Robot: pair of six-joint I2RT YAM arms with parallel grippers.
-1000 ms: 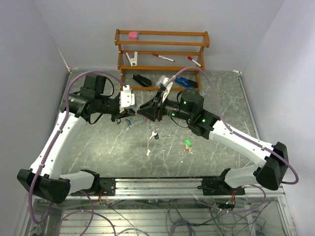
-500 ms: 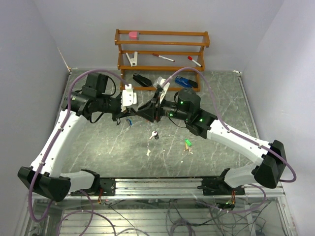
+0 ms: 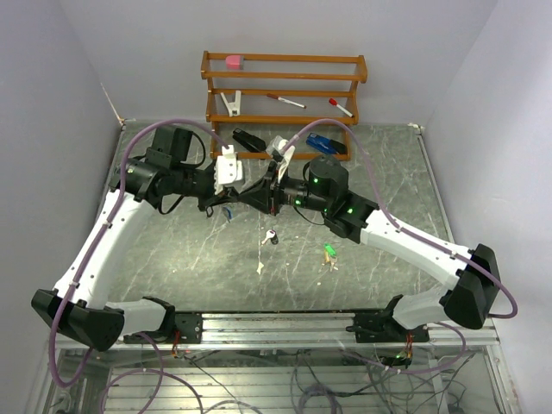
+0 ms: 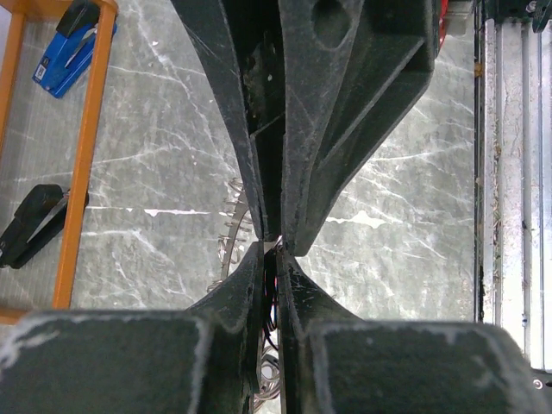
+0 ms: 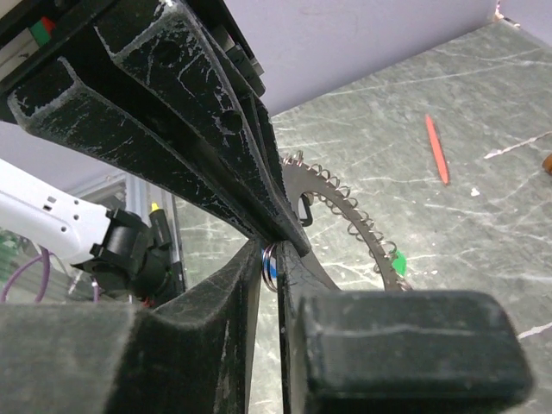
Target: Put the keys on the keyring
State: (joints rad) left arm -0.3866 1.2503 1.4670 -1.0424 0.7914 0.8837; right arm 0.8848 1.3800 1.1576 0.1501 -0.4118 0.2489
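Evidently tip to tip in mid-air, the left gripper [image 4: 270, 255] pinches the keyring [image 5: 345, 216], the right gripper [image 5: 269, 250] closes on its small ring — both nearly shut; slight misalignment could knock that ring loose.

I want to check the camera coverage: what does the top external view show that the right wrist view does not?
Only top external: the wooden rack, a black stapler, a blue stapler. Only right wrist: the keyring with its fringe, a small ring between the right gripper jaws. Both: the left gripper and right gripper, tip to tip.
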